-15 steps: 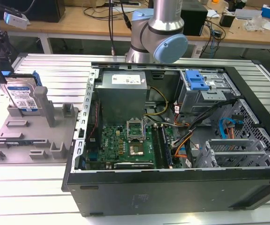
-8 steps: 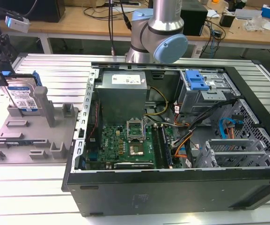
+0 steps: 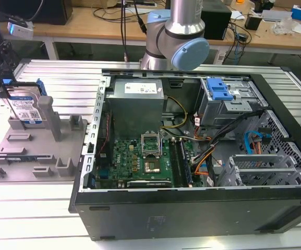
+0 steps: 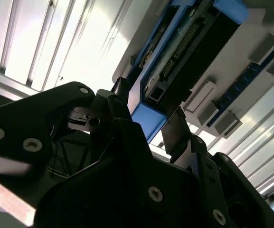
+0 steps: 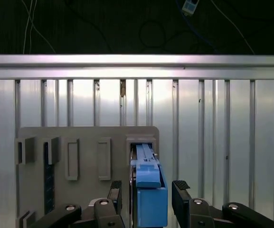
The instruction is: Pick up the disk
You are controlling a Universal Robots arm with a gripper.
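We are looking at the disk (image 3: 26,107) standing on edge in a slot of the grey holder (image 3: 30,156), far over at the exterior view's left on the ribbed metal bench (image 3: 51,73), well apart from the open computer case (image 3: 192,208). The gripper (image 3: 0,83) is hanging directly above it, and in the first wrist view the gripper (image 5: 148,186) is straddling the disk's upper edge (image 5: 151,199). One of the black fingers (image 5: 181,187) is sitting on each broad face, with a thin strip of daylight showing on both sides, so we are judging them spread and not yet clamped. The disk's long axis is running along the slot, its thin dimension lying across the gap between the fingers. The second wrist view is showing the same fit from close in: the disk (image 4: 184,52) is passing between the two pads, with a row of connector pins on its dark end face. Its side rails are smooth blue plastic, its body flat silver-grey metal under a white-and-blue label, while the holder is looking like matte grey plastic with blocky posts.
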